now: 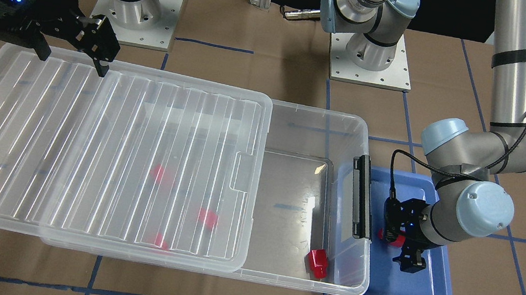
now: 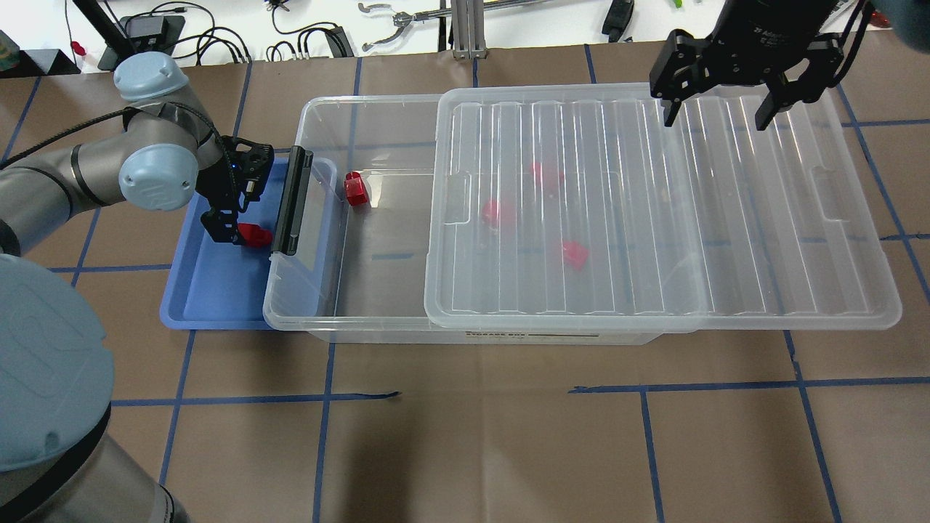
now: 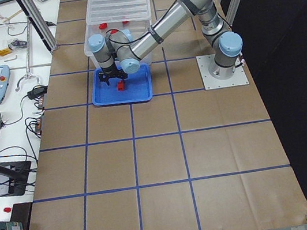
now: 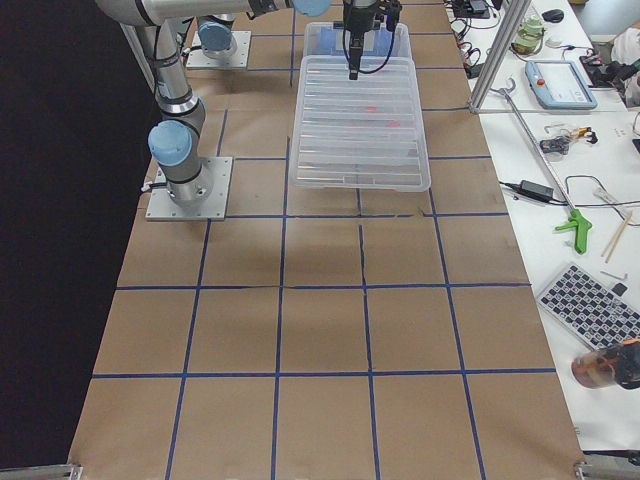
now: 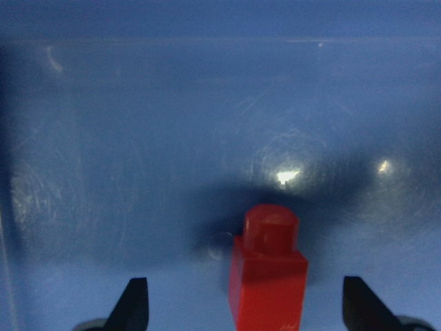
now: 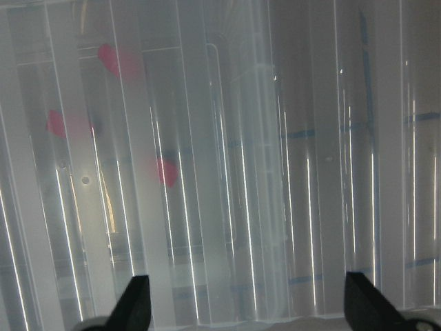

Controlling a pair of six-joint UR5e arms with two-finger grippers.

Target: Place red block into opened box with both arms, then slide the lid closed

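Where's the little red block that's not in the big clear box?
In the overhead view the red block sits at the left, in the blue tray, between the open fingers of the left gripper and beside the box's black clip bar.

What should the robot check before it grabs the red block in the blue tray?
1. Left gripper open: ok.
2. Red block lies between its fingers, on the blue tray: ok.
3. Box uncovered at the end near the tray, lid slid aside: ok.
4. Right gripper open, above the lid, away from the drop spot: ok.
5. Room to lift the block over the black clip bar between tray and box: cannot tell.
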